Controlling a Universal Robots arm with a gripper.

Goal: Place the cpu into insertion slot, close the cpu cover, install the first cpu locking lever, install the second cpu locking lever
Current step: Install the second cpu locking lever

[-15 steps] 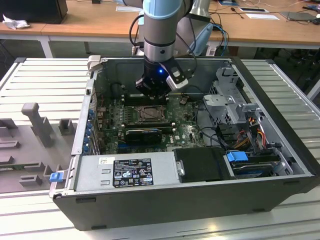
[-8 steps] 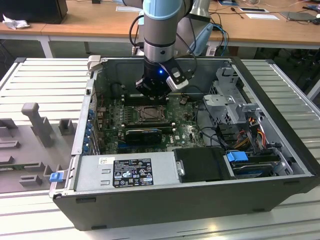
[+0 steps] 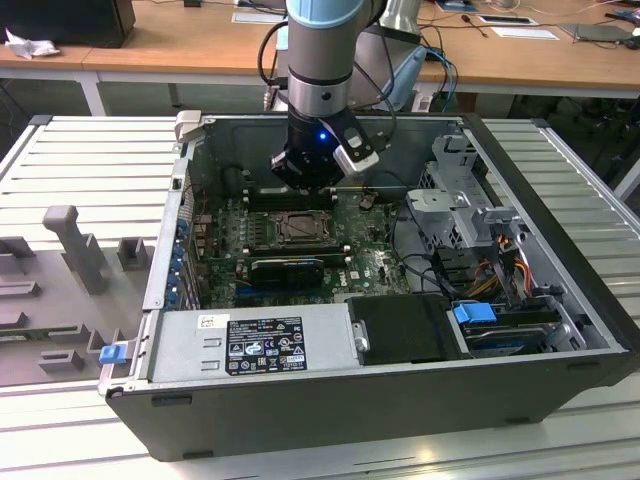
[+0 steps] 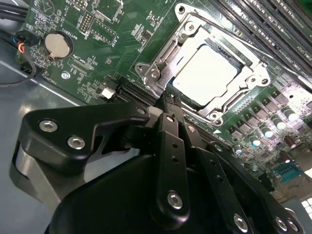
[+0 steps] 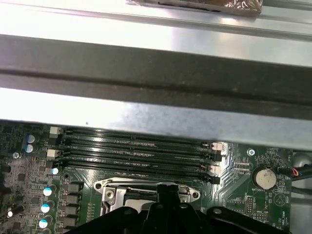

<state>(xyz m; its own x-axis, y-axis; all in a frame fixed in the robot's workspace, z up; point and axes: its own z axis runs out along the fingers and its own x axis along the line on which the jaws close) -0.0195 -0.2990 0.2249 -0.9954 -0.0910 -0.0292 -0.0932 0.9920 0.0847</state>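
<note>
1. You can see the cpu (image 4: 207, 73) already seated in the insertion slot (image 4: 191, 100), near the middle of the motherboard (image 4: 112, 44).
2. The cpu cover (image 4: 168, 53) lies closed over it.
3. Your gripper (image 4: 168, 100) has its jaws pinched together, holding nothing, at the cover's edge.
4. I cannot tell whether the locking levers are latched.

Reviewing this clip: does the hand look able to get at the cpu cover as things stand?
Probably yes. In the second wrist view the hand sits right at the edge of the cpu cover, which lies closed over the cpu. Nothing stands between them, and the exterior view shows the case open above the board.
</note>
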